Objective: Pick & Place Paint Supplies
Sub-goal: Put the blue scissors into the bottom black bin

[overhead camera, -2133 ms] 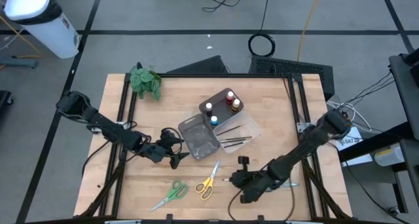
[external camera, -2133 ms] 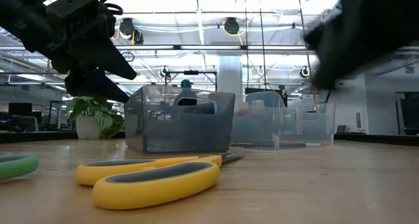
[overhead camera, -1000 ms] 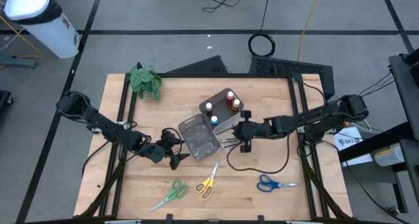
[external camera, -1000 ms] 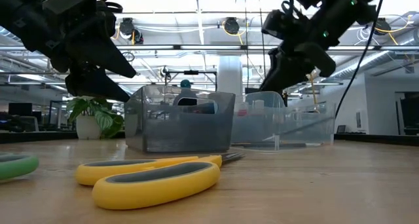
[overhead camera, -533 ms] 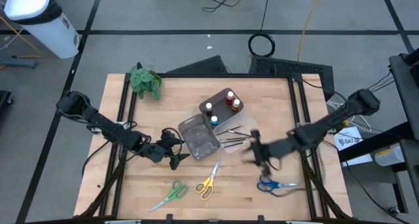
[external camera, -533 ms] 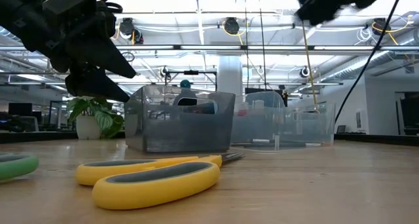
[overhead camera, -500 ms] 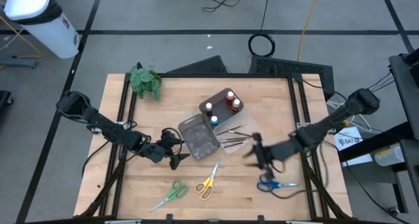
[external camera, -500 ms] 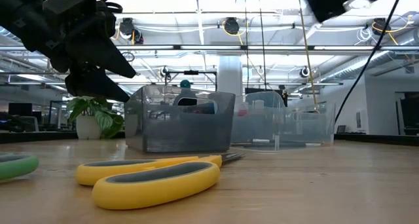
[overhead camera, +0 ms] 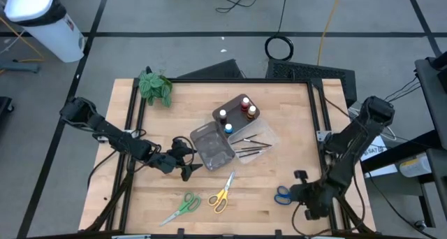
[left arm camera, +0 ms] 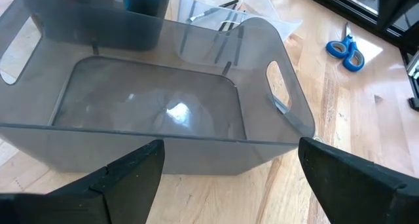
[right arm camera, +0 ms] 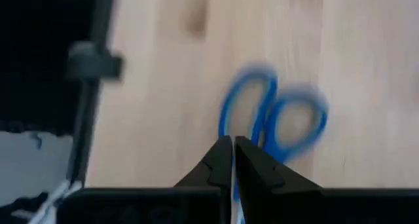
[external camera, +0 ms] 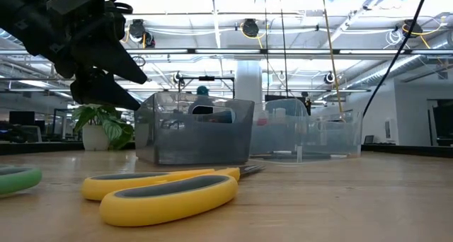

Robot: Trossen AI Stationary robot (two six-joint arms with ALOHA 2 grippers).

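Blue-handled scissors (overhead camera: 282,195) lie flat near the table's near right corner, and my right gripper (overhead camera: 299,191) hovers beside them, shut. In the right wrist view the blue handle loops (right arm camera: 272,119) sit just beyond my closed fingertips (right arm camera: 232,152); whether they touch, I cannot tell. My left gripper (overhead camera: 184,163) waits open at the near-left side of the grey tray (overhead camera: 213,147), also seen in the left wrist view as the grey tray (left arm camera: 163,106). Yellow scissors (overhead camera: 222,193) and green scissors (overhead camera: 183,205) lie flat near the near edge. Paint bottles (overhead camera: 237,112) stand in a dark holder, and brushes (overhead camera: 251,147) lie in a clear tray.
A green plant (overhead camera: 155,87) stands at the far left corner. The clear tray (overhead camera: 260,138) and the bottle holder crowd the table's middle. In the low view the yellow scissors (external camera: 163,189) lie in front of the grey tray (external camera: 195,132). Bare wood lies between the yellow and blue scissors.
My right arm has swung from the clear tray with the brushes toward the near right corner and come beside the blue scissors. It has left the low view. The scissors, trays and my left arm have stayed put.
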